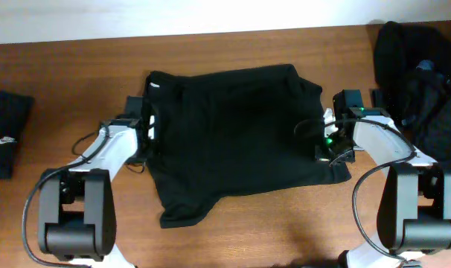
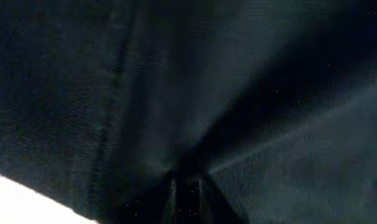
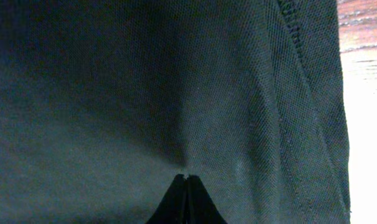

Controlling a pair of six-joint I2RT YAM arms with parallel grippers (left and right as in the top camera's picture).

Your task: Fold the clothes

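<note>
Three black garments on the table (image 1: 77, 67) in the overhead view, and the one that matters is the shirt (image 1: 237, 138), spread in the middle of the frame, rumpled, with its lower left corner trailing toward the bottom edge. The left gripper (image 1: 147, 123) is at the shirt's left edge and the right gripper (image 1: 331, 126) at its right edge, one arm on each side. In the left wrist view dark cloth fills nearly everything. The gripper (image 2: 188, 183) sits at bottom centre, creases run down into its tip, and the fingers look closed on a pinch of shirt, though it is dim down there. The right wrist view is clearer. That gripper (image 3: 186, 179) has its fingers (image 3: 176, 202) pressed together at bottom centre, with the cloth smooth beneath the tip, so it is shut empty just above the shirt. A stitched hem runs down the right of that frame, and bare wood shows beyond it in the upper right corner. Back in the overhead view, a folded garment (image 1: 6, 134) lies at the far left edge, showing a small white logo (image 1: 7, 139), and a loose pile (image 1: 423, 82) is heaped in the upper right corner, both well apart from the shirt.
</note>
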